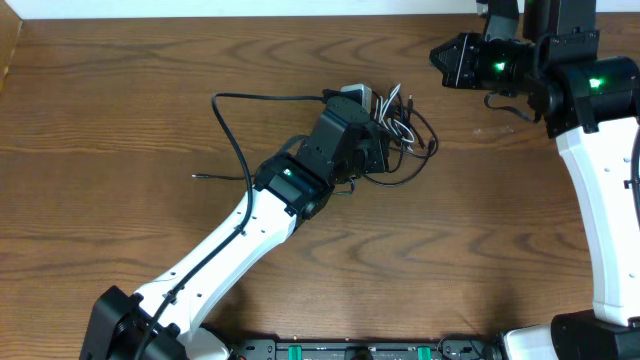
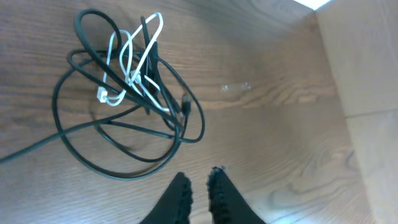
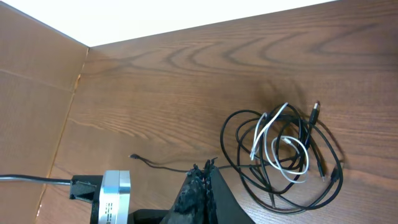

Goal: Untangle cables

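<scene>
The left gripper [image 2: 199, 180] has its two black fingers [image 2: 180, 196] drawn almost together. Only a narrow slit shows between them, and nothing is in it. The inner faces look ribbed and matte. In the left wrist view the tips sit just short of the cables [image 2: 134, 93] and touch no strand. Whether they rest on the table [image 2: 267, 124] cannot be told.

The right gripper [image 3: 202, 171] has its fingers pressed together to a single dark point and holds nothing. In the overhead view it hangs near the table's far edge, well apart from the tangle.

The cables lie in one loose bunch near the middle of the table. From above, the left arm's wrist partly covers them. The black cables [image 3: 323, 193] are thin, smooth and round, coiled in overlapping open loops, and one small plug end sticks out at the edge of the bunch. The white cable [image 2: 102, 96] is shorter and threaded through the black loops in tight bends, with its pale plug on the left side of the heap. One long black strand [image 1: 232, 140] leaves the bunch, arcs away across the bare wood and ends in a loose tip on the tabletop.

The table is dark brown wood with strong wavy grain and a slight sheen. A paler, flat side board [image 2: 367, 62] stands along its edge.
</scene>
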`<state>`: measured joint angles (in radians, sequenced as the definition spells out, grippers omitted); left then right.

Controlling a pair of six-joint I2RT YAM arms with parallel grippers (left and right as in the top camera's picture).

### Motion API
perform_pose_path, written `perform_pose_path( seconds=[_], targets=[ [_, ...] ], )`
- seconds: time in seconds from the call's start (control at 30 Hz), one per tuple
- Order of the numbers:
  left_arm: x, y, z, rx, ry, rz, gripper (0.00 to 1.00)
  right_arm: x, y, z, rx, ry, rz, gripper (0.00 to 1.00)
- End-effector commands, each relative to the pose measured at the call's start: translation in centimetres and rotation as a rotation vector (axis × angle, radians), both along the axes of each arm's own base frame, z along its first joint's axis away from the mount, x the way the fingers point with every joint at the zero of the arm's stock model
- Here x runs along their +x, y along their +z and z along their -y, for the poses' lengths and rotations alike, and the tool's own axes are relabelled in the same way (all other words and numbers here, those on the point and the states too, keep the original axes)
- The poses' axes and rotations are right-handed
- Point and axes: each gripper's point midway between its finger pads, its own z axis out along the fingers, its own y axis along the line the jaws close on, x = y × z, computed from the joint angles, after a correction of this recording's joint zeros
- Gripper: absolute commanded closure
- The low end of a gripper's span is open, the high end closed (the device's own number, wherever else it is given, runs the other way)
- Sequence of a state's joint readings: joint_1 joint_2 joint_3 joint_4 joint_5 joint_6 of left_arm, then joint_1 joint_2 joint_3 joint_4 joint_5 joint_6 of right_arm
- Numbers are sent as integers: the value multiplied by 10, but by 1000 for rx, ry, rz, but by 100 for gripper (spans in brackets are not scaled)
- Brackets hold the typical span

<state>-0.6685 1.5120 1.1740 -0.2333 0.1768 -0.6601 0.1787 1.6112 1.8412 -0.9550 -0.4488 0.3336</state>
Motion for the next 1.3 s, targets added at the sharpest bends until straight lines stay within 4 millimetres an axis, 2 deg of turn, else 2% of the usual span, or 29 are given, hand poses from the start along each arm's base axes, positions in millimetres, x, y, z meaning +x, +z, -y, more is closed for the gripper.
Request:
perform_pose_path(
  seconds=[0.0,0.47,0.53,0.6,0.67,0.73,0.8,0.87,1.13,1.2,1.27],
  targets=[
    [1,-1,-2,55,-34,37,92,-4,8,-5,23,17,6,99],
    [1,-3,-4,116,-89,87,92,-3,10,-5,24,16,17,99],
    [7,-4,-8,137,-55,103,83,-2,10,-5,24,15,19,99],
    [15,-7,-14,168,-13,119,60,-2,10,-5,19,19,25,99],
    [23,-16,-14,193,4,128,49,0,9,-2,4,5,27,99],
    [29,-27,-8,212,-25,140,42,0,8,0,-6,-5,25,99],
    [36,-43,-2,215,-25,130,29,0,7,1,-9,-8,23,99],
    [45,-52,2,203,-10,129,23,0,7,1,-9,-9,20,99],
    [87,-72,-5,95,132,109,23,-5,1,2,-15,-8,-12,99],
    [94,-76,-10,78,160,103,33,-7,-1,3,-21,-12,-25,99],
    [98,-78,-14,68,183,91,50,-8,-3,4,-26,-13,-33,99]
  ],
)
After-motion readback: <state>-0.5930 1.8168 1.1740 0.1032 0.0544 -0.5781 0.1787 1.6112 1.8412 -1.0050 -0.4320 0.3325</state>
